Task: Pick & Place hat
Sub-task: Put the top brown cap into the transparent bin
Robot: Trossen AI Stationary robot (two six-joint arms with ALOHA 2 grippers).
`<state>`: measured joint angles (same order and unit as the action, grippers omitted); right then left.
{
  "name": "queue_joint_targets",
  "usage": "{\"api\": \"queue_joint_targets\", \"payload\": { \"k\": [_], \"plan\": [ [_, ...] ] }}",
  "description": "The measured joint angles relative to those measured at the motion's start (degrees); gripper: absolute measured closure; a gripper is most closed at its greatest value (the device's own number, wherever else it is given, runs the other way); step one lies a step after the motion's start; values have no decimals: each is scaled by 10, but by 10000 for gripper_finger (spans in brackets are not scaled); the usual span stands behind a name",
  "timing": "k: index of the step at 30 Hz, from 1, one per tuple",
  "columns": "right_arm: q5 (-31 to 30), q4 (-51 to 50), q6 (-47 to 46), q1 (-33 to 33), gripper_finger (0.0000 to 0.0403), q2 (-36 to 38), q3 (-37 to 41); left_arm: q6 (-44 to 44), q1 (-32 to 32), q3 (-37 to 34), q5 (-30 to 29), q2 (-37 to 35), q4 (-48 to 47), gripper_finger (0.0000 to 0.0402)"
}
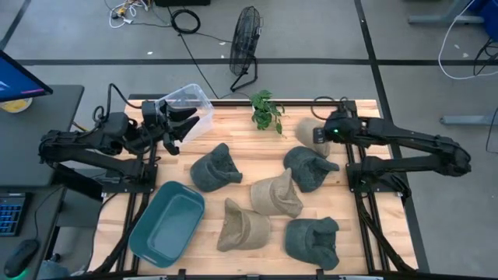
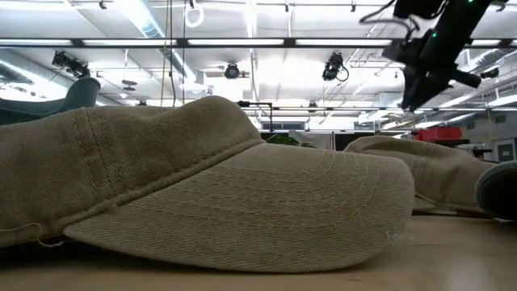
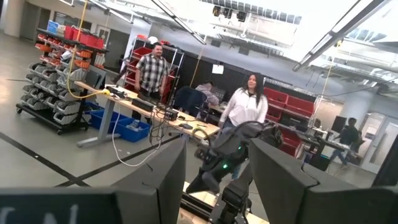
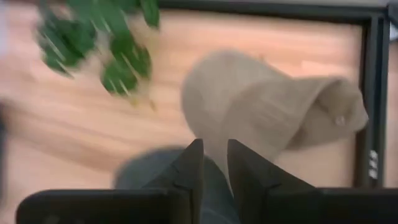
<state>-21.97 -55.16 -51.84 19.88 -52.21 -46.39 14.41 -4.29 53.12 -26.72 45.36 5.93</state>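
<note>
from above, a wooden table [image 1: 233,132] is holding six hats: a beige hat [image 1: 306,128] at the far right edge beside a small green plant [image 1: 267,110], a grey-green hat [image 1: 215,168] near the middle, another dark hat [image 1: 309,167] to its right, two tan hats [image 1: 277,194] [image 1: 241,226] in the centre and front, and a dark hat [image 1: 313,239] at the front right. a teal tray [image 1: 166,223] is lying at the front left and a clear plastic bin [image 1: 189,110] is sitting at the far left corner. the left gripper [image 1: 173,127] is hovering beside that bin with its fingers spread apart. the right gripper [image 1: 319,134] is hanging over the beige hat by the plant. from table height, a tan cap [image 2: 210,186] is filling the foreground, another tan hat [image 2: 420,166] is lying behind it, and the right gripper [image 2: 416,93] is hanging high above the table, holding nothing. from the left wrist, the two dark fingers [image 3: 155,180] are standing wide apart, framing the other arm and people [image 3: 247,106] standing in the workshop beyond. from the right wrist, the fingers [image 4: 189,165] are sitting nearly together with a narrow gap, empty, above the beige hat [image 4: 261,106], the plant [image 4: 109,43] and a dark hat [image 4: 143,171] below.
</note>
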Motion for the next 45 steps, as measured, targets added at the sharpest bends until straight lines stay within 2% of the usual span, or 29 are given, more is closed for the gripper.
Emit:
{"api": "queue_joint_targets", "payload": {
  "k": [3, 10, 15, 18, 22, 27, 31, 39, 42, 45],
  "plan": [
    [5, 1, 44, 6, 322, -23, -3, 0, 0, 0, 0, 0, 0, 220],
    [6, 8, 60, 10, 325, -46, -8, -1, 0, 0, 0, 0, 0, 220],
    [5, -19, 69, 46, 319, -68, -8, -1, 0, 0, 0, 0, -1, 220],
    [9, -19, 86, 77, 295, -82, -8, -1, 0, 0, 0, 0, -1, 220],
    [5, -4, 102, 121, 241, -101, -8, -1, 0, 0, 0, 0, -2, 220],
    [17, -10, 11, 167, 173, -129, -5, -1, 0, 0, 0, 0, -2, 220],
    [23, 19, -14, 180, 145, -154, 25, -1, 0, 0, 0, 0, -2, 220],
    [58, 162, -10, 200, 159, -180, 74, -1, 0, 0, 0, 0, -2, 220],
    [74, 213, 8, 206, 181, -180, 87, -1, 0, 0, 0, 0, -2, 220],
    [81, 232, 28, 209, 222, -180, 95, -1, 0, 0, 0, 0, -2, 220]
  ]
}}
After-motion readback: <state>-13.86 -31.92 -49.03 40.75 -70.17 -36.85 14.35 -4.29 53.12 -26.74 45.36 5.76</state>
